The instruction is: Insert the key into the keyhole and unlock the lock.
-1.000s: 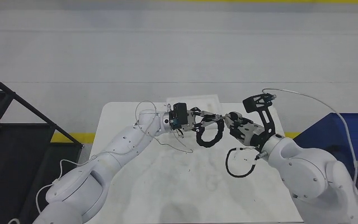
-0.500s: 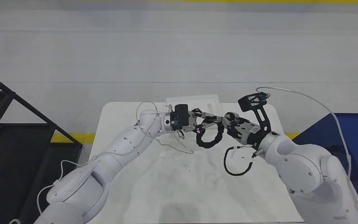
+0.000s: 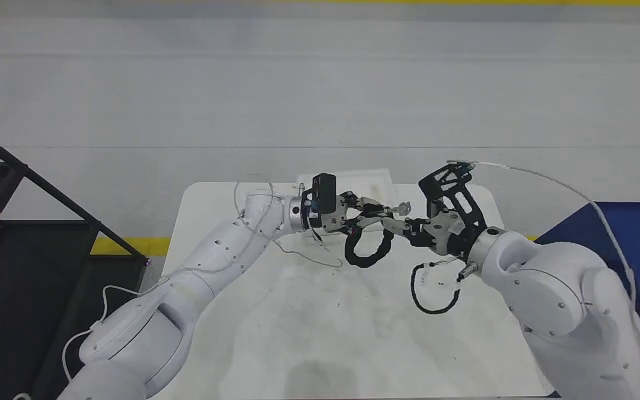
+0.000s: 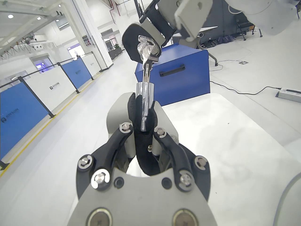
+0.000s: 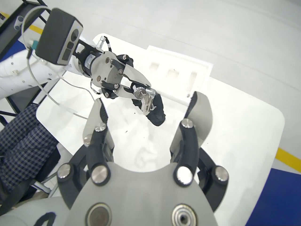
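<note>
The lock [image 4: 145,90] is a short chromed cylinder joined to a cable in a black sheath. It is clamped upright between the fingers of the left gripper [image 4: 138,105], with its keyhole end protruding beyond that gripper's fingertips. The black cable [image 3: 362,248] is seen curling in a loop just beneath the left gripper. The key [image 4: 148,51], silvery with a textured bow, is seated by its blade in the keyhole, in line with the cylinder. Its bow stands clear past the left gripper's fingertips. What looks like a second key is laid against the bow.
</note>
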### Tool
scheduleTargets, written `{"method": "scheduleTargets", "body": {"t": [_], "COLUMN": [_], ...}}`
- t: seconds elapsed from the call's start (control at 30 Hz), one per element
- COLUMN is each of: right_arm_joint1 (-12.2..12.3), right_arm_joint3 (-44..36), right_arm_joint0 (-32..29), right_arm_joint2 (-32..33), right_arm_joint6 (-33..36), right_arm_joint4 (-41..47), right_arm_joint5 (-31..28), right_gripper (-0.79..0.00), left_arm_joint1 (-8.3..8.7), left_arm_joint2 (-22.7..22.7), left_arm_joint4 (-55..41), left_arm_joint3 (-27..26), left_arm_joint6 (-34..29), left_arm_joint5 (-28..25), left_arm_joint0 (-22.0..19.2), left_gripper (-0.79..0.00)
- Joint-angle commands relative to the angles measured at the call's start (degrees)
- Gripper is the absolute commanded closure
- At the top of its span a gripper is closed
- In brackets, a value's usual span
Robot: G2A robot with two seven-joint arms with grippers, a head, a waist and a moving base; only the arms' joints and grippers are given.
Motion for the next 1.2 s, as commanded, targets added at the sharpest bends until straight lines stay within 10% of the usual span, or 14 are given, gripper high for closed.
{"method": "scheduleTargets", "body": {"t": [0.0,0.53,0.83,1.17], "right_arm_joint1": [0.5,2.4,2.4,2.8], "right_arm_joint3": [0.2,7.2,7.6,9.0], "right_arm_joint0": [0.4,4.3,4.7,2.6], "right_arm_joint2": [0.0,-2.3,-2.3,-2.3], "right_arm_joint6": [1.3,8.8,8.3,-1.3], "right_arm_joint4": [-3.3,0.7,1.6,-3.6], "right_arm_joint5": [-7.7,-35.9,-36.4,-40.1], "right_gripper": [-0.785,-0.785,-0.785,-0.785], "left_arm_joint1": [0.70,7.87,11.44,11.04], "left_arm_joint2": [-0.8,14.1,17.8,20.2], "left_arm_joint4": [-2.4,-35.5,-52.4,-57.0], "left_arm_joint3": [-1.6,-8.7,-12.2,-11.4], "left_arm_joint6": [-4.2,-31.3,-39.2,-44.2], "left_arm_joint5": [-4.2,-8.4,-8.4,-8.4], "left_arm_joint0": [0.1,-6.6,-9.5,-9.2], "left_gripper": [0.000,0.000,0.000,0.000]}}
